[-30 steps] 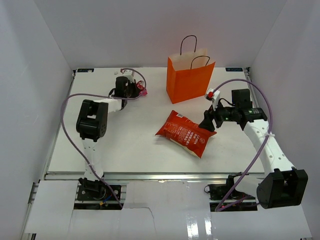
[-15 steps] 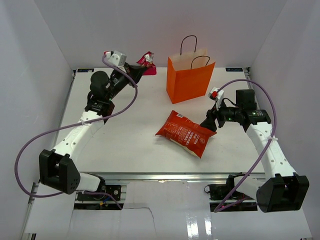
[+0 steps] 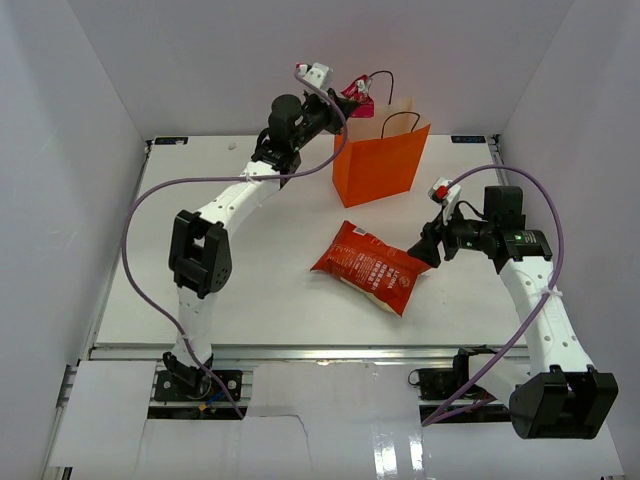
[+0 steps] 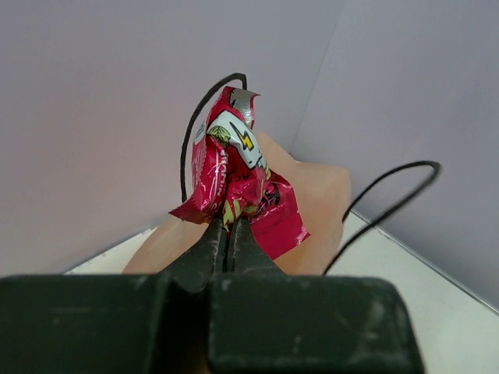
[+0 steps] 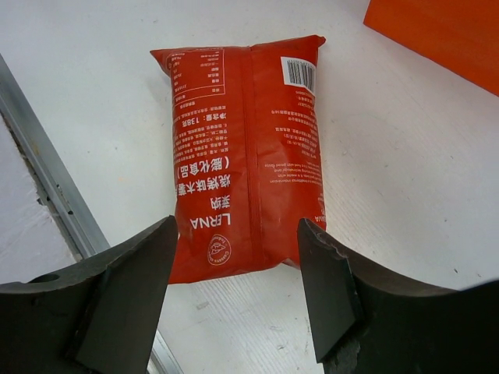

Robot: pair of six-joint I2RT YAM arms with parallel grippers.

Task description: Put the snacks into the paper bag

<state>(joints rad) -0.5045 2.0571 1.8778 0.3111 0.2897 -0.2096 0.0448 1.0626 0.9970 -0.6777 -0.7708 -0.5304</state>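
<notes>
**Left arm swings its candy up to the bag's mouth**

Left of centre in the top view, the long arm has swept from the back of the table (image 3: pixel 250 270) to the top middle of the frame. The left gripper (image 3: pixel 345 100) is pinched tight on a pink-red candy (image 3: pixel 357 92), and the wrist view shows its jaws closed on the wrapper's lower edge. The candy hangs by the rear handle of the orange paper bag (image 3: pixel 380 160). It seems to be over the opening, though neither view settles whether it is squarely above it. If it is, letting go should drop the first snack in.

Below the paper bag, in the middle of the frame, the red chip bag (image 3: pixel 372 267) lies flat where it lay before.

On the right, the right gripper (image 3: pixel 425 245) has drawn back slightly. It is spread wide and holds nothing, hovering just beside the chip bag's right end. Its wrist view shows both fingers (image 5: pixel 132 288) framing that end without touching it. That bag looks like the next pick.
</notes>
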